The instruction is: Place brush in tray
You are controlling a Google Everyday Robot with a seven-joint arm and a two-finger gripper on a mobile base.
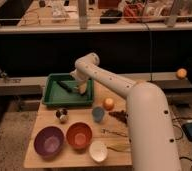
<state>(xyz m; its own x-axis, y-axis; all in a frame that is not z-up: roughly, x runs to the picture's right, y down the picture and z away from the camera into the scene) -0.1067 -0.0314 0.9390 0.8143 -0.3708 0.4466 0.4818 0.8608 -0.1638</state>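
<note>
- Wooden table on a speckled floor, dark shelving behind.
- Green tray at the table's back; the dark brush lies inside it.
- Gripper sits over the tray's right side; its grip cannot be told.

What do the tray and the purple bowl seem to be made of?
The tray: probably plastic, uniform green, moulded raised rim. The purple bowl: likely plastic, even colour, smooth inside. The gripper is over the tray's right side, near the brush.

The tray looks like smooth green plastic, and the brush in it is matt and dark. The gripper, over the tray's right side, ends a glossy white arm. The desk looks like pale wood.
</note>
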